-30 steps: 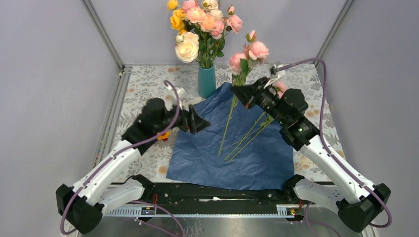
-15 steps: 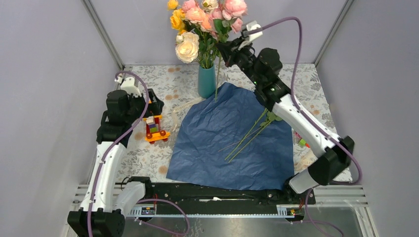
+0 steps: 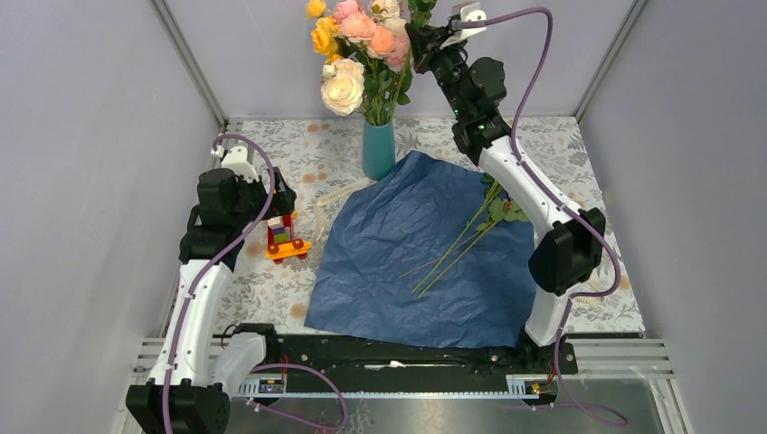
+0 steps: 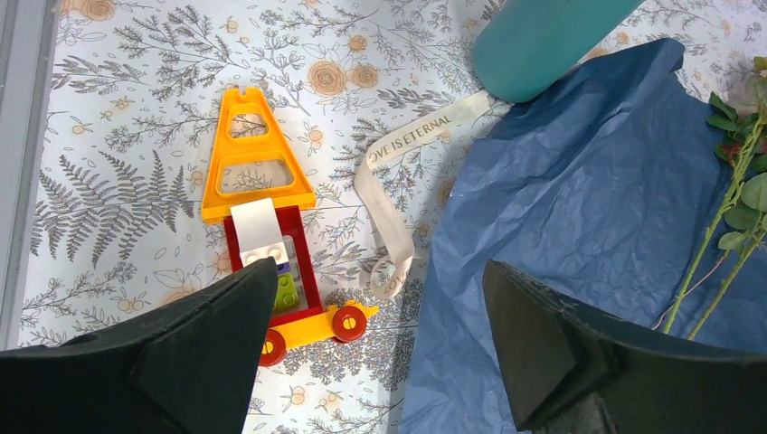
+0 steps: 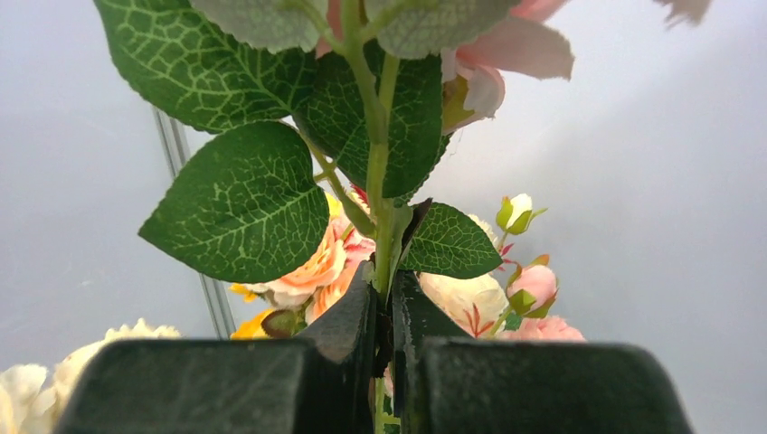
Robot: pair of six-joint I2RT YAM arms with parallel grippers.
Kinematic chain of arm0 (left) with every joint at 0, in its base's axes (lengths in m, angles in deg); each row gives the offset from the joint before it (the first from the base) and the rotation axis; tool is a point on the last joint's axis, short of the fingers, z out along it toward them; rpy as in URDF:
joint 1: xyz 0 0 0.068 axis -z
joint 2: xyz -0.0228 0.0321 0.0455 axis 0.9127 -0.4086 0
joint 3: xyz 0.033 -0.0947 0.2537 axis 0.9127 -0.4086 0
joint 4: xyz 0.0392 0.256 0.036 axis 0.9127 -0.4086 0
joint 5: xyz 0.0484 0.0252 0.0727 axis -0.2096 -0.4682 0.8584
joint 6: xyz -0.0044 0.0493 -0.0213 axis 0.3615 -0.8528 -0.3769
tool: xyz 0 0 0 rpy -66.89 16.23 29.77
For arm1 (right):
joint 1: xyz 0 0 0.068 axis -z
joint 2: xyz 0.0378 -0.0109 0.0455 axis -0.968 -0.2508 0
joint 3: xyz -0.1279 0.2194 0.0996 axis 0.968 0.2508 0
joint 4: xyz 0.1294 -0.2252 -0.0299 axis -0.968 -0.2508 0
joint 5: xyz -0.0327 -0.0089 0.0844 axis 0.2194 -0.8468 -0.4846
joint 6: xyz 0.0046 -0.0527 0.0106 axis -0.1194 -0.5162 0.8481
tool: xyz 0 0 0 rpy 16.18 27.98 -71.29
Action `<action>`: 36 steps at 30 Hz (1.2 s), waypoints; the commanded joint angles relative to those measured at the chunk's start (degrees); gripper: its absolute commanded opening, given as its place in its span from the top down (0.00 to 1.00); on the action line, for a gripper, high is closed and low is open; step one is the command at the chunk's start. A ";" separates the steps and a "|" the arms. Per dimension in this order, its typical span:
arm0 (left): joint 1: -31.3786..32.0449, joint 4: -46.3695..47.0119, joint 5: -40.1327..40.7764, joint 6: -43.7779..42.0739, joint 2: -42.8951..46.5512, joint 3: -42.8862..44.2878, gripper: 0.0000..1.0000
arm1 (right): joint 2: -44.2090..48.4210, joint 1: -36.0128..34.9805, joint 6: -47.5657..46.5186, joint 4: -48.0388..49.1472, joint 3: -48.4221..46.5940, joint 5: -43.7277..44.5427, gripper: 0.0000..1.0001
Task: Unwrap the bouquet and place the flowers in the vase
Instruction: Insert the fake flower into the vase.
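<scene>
The bouquet's blue paper (image 3: 425, 253) lies spread flat on the table, with a few green stems of the flowers (image 3: 457, 246) across it. The teal vase (image 3: 379, 149) stands just behind the paper and holds a big yellow, cream and pink rose bunch (image 3: 357, 45). My right gripper (image 3: 421, 36) is raised high, right of that bunch's heads and above the vase. It is shut on a leafy pink flower stem (image 5: 383, 226), whose bloom runs off the top of the view. My left gripper (image 4: 380, 298) hangs open over the table left of the paper, holding nothing.
A red and yellow toy cart (image 3: 285, 237) stands left of the paper, below my left gripper (image 3: 276, 194). A cream ribbon (image 4: 391, 194) lies between the cart and the vase (image 4: 543, 36). Grey walls and metal frame posts close in the table.
My right arm has lifted the pink flower stem off the paper, up and leftwards to beside the big bunch. My left arm has drawn back from the paper's edge to the toy cart.
</scene>
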 commanded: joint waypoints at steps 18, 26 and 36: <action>-0.32 2.69 1.03 -1.29 2.01 -1.08 0.09 | -5.71 0.17 -0.14 5.65 -6.18 2.09 1.00; -0.32 2.86 0.75 -1.31 1.82 -1.02 0.09 | -6.59 -0.04 0.81 6.14 -4.20 1.75 1.00; -0.36 3.04 0.08 -1.25 1.56 -1.15 0.09 | -6.15 -1.43 0.77 7.87 2.41 1.90 1.00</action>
